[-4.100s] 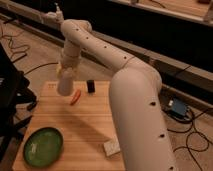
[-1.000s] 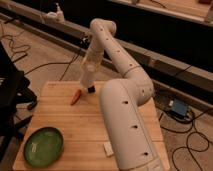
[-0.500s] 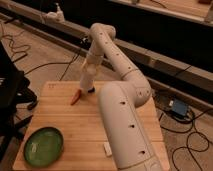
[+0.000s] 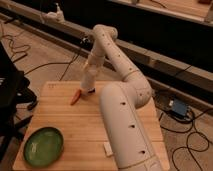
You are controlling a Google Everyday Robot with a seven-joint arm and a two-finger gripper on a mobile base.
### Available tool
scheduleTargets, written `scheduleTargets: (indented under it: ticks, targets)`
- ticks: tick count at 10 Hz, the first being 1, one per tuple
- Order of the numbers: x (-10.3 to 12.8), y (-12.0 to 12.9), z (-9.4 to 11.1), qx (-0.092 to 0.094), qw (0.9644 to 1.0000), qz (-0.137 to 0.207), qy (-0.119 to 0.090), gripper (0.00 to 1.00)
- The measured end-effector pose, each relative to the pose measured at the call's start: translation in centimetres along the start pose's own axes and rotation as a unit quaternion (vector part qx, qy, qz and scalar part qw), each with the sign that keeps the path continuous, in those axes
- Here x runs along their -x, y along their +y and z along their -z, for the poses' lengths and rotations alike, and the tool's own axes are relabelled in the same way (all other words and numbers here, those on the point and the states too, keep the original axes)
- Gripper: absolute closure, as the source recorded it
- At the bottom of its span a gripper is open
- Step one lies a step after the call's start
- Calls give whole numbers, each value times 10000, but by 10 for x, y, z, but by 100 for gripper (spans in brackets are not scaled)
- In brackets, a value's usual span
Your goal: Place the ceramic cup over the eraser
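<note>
My gripper (image 4: 89, 79) hangs from the folded white arm over the far edge of the wooden table (image 4: 60, 120). It is opening around the ceramic cup (image 4: 88, 85), a small white tapered shape turned mouth-down. The cup sits right over the eraser (image 4: 91, 91). Only a dark sliver of the eraser shows at the cup's lower edge, on the table top. I cannot tell whether the cup's rim touches the table.
An orange carrot-like piece (image 4: 75, 97) lies just left of the cup. A green plate (image 4: 44, 146) sits at the near left corner. A small pale flat block (image 4: 107, 148) lies near the front edge, beside the arm's thick lower link (image 4: 125, 130). Cables run across the floor.
Since 4.1 s ago the gripper has carried the cup to the right, from beside the carrot-like piece to over the eraser. In the last second it has moved a little.
</note>
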State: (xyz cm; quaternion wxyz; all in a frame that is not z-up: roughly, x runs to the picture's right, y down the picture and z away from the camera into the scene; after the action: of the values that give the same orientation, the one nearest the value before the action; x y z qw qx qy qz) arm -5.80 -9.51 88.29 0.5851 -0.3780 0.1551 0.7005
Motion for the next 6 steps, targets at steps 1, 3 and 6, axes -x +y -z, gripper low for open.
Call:
scheduleTargets:
  ticks: [1, 3, 6]
  targets:
    - [0, -3, 2, 3, 10000, -42, -12, 23]
    - [1, -5, 6, 73, 9999, -68, -45, 23]
    - [-2, -4, 5, 194, 9998, -19, -1, 23]
